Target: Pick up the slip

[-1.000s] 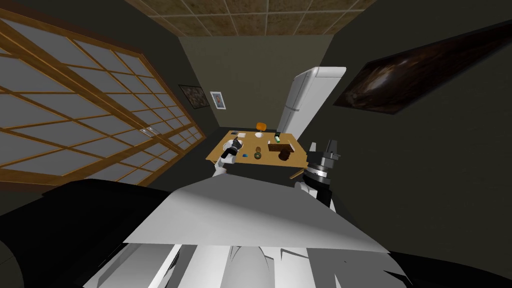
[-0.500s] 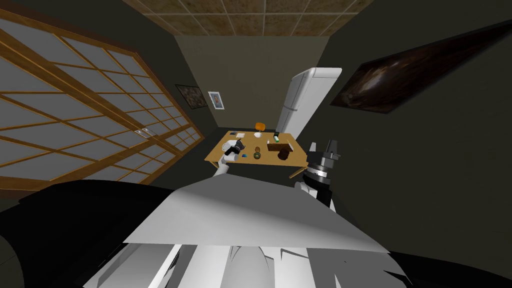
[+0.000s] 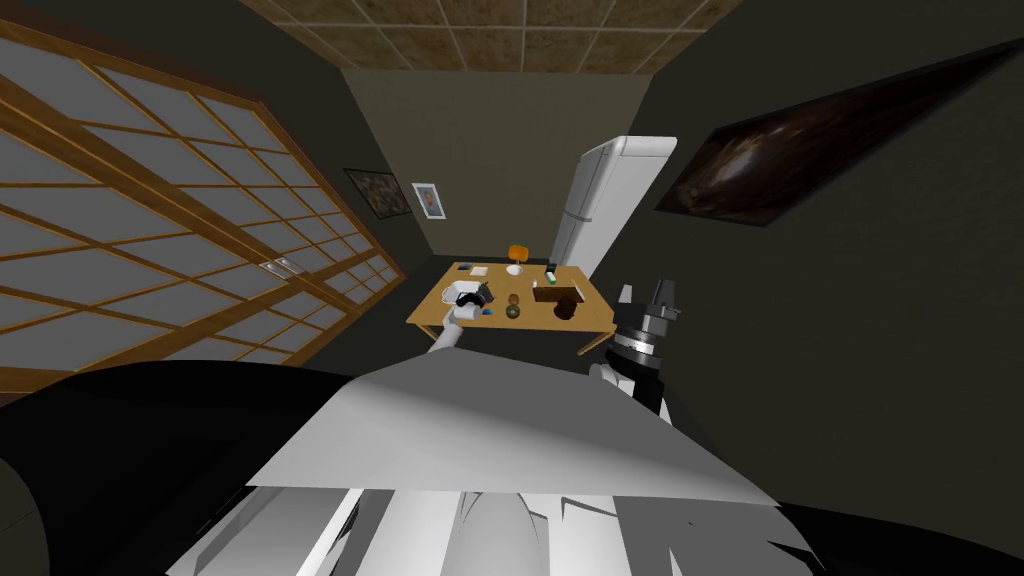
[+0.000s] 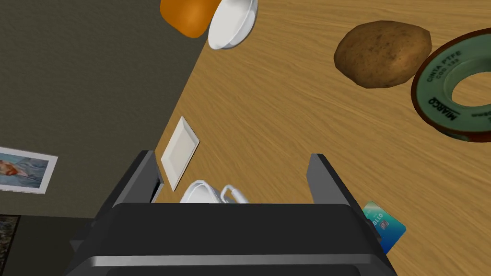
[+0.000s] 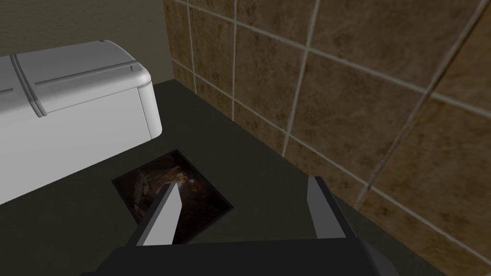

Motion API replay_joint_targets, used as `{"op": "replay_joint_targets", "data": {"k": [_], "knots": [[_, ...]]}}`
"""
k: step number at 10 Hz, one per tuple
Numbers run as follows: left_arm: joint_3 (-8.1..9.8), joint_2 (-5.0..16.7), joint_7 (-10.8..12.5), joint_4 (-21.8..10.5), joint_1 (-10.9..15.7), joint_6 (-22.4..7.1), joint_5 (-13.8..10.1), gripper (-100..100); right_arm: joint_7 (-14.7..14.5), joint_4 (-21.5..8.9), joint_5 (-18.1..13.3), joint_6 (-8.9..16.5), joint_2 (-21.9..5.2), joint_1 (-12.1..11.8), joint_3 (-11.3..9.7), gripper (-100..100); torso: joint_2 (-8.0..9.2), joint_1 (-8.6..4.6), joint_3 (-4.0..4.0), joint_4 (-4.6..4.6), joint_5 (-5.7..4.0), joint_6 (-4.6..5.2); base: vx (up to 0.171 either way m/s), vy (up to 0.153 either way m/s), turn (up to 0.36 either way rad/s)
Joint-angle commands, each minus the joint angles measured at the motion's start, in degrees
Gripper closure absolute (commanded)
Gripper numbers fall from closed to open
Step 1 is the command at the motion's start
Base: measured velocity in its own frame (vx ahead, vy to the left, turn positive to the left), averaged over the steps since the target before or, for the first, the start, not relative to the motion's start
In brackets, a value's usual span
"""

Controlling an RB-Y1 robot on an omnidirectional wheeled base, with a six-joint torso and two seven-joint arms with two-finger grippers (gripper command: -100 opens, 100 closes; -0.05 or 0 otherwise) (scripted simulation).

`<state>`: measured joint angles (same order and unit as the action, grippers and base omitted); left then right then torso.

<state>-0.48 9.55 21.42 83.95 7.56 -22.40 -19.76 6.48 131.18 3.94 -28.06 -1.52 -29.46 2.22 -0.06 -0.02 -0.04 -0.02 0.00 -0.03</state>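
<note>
Left gripper (image 4: 230, 155): over the left part of the table (image 4: 287, 110), its two fingers spread wide and holding nothing
Slip (image 4: 180, 152): a flat white rectangle lying at the table's far edge by the wall, just inside one of the left fingers
White handled piece (image 4: 209, 191): low between the open fingers, close against the gripper's body
Blue card (image 4: 387, 229): flat on the wood, just beyond the other finger
Bowl (image 4: 233, 23): white, at the same far edge, with an orange thing (image 4: 188, 17) beside it
Potato (image 4: 382, 53) and tape roll (image 4: 453, 103): side by side, well apart from the slip
Right gripper (image 5: 243, 183): raised at the robot's right, off the table, fingers apart and empty
Step in hand: lining up on the slip, by my reading, with no contact yet
Doing it well: shift the hand toward the wall-side edge until the slip sits centred in the span, come down clear of the handled piece, then close slowly, since so thin a sheet will likely slide rather than lift
</note>
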Motion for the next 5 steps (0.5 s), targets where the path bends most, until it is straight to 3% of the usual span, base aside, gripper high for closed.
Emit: {"op": "replay_joint_targets", "data": {"k": [1, 4, 5], "knots": [[-0.57, -0.67, 0.47, -2.86, 2.08, -2.86, 0.35, -100, 0.0, 0.0, 0.0, 0.0, 0.0, 0.0, 0.0, 0, 0.0, 0.0, 0.0, 0.0, 0.0, 0.0, 0.011, -0.005, -0.05], [-1.2, -0.81, 0.86, -5.95, 3.92, -6.31, 0.28, -100, 0.0, 0.0, 0.0, 0.0, 0.0, 0.0, 0.0, 0, -0.02, -0.02, -0.01, 0.0, -0.01, 0.01, 0.013, -0.007, -0.036], [-1.86, -0.95, 1.2, -8.59, 5.71, -8.09, 0.28, -100, 0.0, 0.0, 0.0, 0.0, 0.0, 0.0, 0.0, 0, -0.01, -0.02, 0.0, 0.0, -0.01, -0.01, 0.016, -0.011, -0.049]]}}
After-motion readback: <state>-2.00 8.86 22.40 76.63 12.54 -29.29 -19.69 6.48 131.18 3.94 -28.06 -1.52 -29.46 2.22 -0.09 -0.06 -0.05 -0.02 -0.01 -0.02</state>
